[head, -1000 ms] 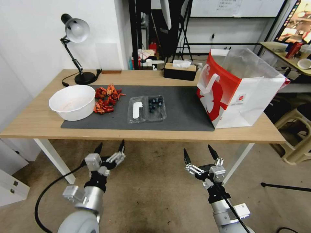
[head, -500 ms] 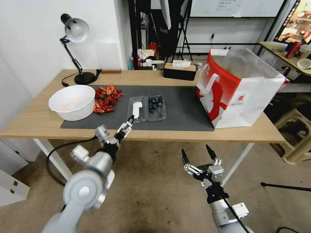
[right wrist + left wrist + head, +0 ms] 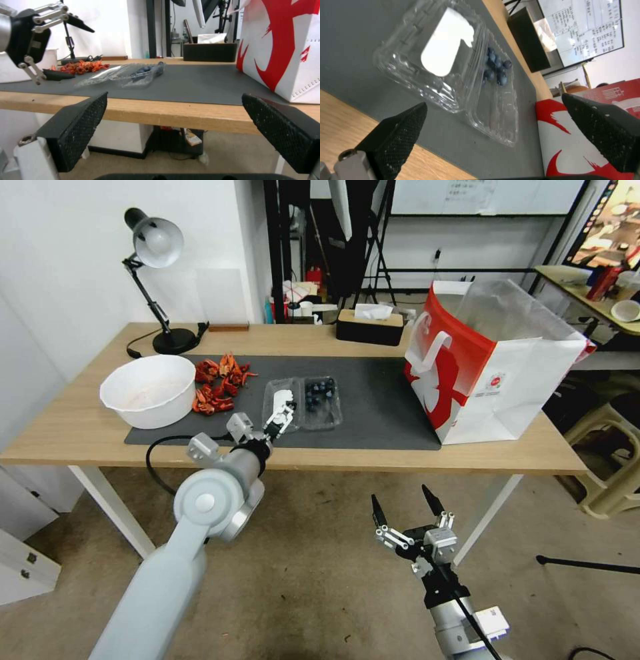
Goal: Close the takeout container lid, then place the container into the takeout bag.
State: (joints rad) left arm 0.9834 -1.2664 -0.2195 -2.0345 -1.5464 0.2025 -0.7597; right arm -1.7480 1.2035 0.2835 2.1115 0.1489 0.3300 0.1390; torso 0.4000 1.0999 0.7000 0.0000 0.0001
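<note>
While the takeout container (image 3: 322,403) lies open on the dark mat (image 3: 373,407), blueberries in its right half, the lid (image 3: 283,404) lies flat beside it, label up; left gripper (image 3: 281,415), fingers spread, hovers at the lid's near edge; takeout bag (image 3: 490,363) stands upright to the right; right gripper (image 3: 405,501) hangs below the table (image 3: 80,430) edge, fingers apart.

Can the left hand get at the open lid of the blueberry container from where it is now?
Probably yes. The left hand is open and poised at the lid, which lies flat on the mat beside the blueberries, with nothing between them. The right hand waits open below the table edge.
</note>
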